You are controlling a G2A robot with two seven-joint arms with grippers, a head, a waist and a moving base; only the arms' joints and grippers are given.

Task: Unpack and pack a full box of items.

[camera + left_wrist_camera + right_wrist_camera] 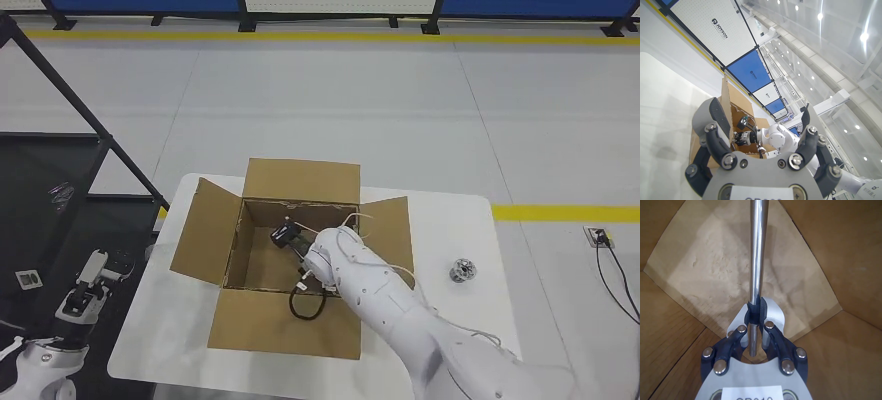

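Note:
An open cardboard box (pixel 290 300) stands on the white table (pixel 150 330), flaps spread. My right arm reaches down into it from the right. Inside, my right gripper (pixel 755 311) is shut on a polished metal rod (pixel 757 251) that points at the bare box floor (pixel 715 266). From the left wrist view the box (pixel 738 102) and the right arm's wrist (pixel 745 136) are seen from the side. My left gripper (pixel 761 117) is open with nothing between its fingers; it sits off the table's left edge (pixel 85 290).
A small shiny round object (pixel 462 269) lies on the table to the right of the box. A black frame (pixel 90 130) stands at the left, beside the table. A black cable (pixel 305 305) loops at the box's front wall.

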